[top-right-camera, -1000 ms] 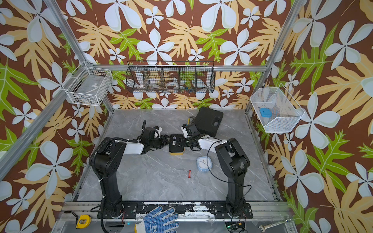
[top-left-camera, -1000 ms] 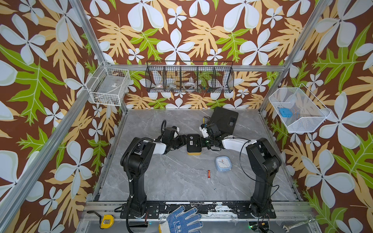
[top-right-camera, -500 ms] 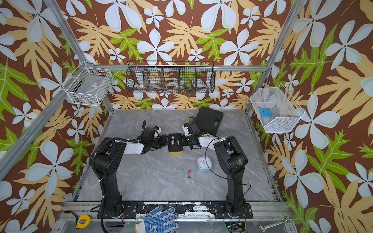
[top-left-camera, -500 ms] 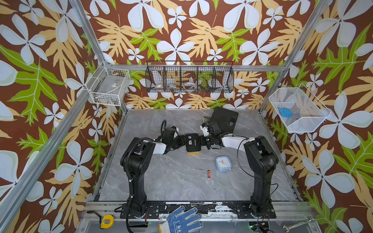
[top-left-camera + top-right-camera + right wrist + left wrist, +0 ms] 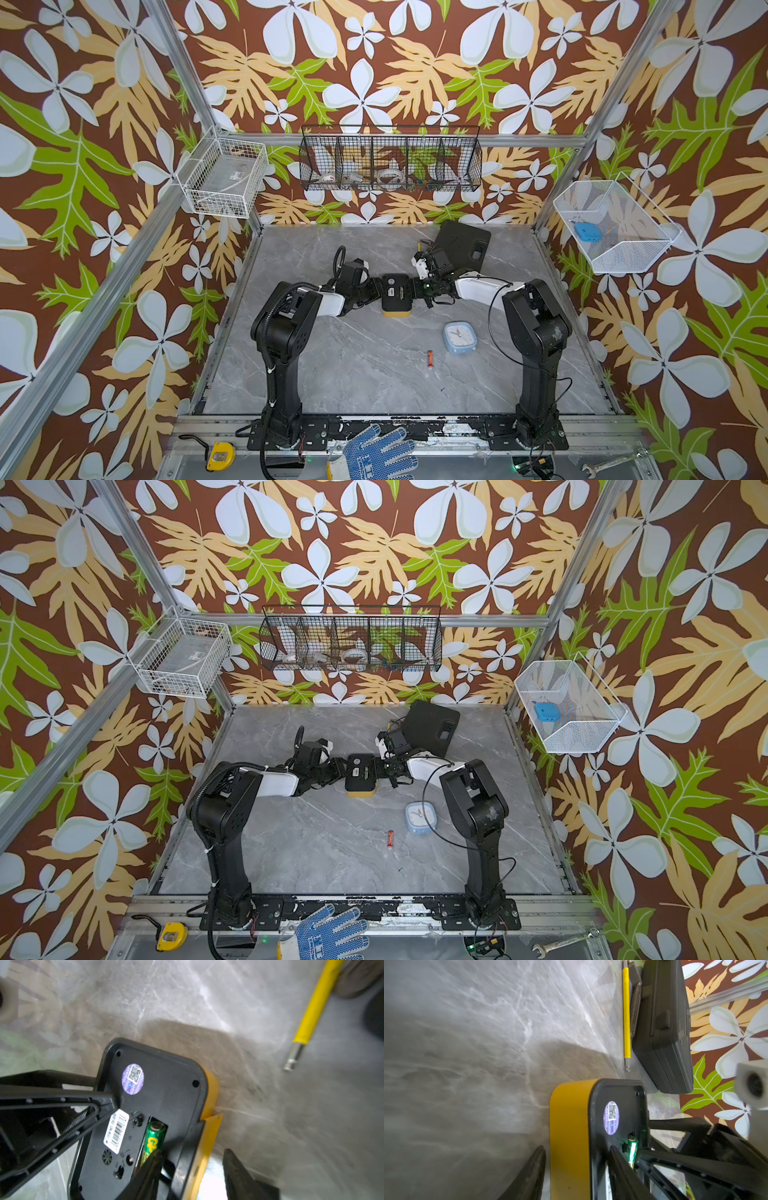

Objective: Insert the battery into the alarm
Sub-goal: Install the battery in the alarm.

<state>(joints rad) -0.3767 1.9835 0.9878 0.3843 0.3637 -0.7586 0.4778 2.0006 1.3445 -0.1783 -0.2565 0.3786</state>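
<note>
In both top views the alarm [image 5: 397, 293] lies back-up at mid tabletop [image 5: 332, 374], flanked by the left pincer [image 5: 376, 291] and the right pincer [image 5: 417, 289]. A blue clock [image 5: 459, 338] and a red battery [image 5: 430, 358] lie nearer, untouched.

In the left wrist view the alarm's edge is straddled by the left jaws — whether it is clamped cannot be told.

In the right wrist view the green battery [image 5: 152, 1138] is seen in the compartment with one fingertip [image 5: 151, 1161] laid on it. The right jaws are apart and nothing is gripped.

Seating is judged to be the step in hand — next, the hidden end must be pressed flush while the alarm is steadied.
</note>
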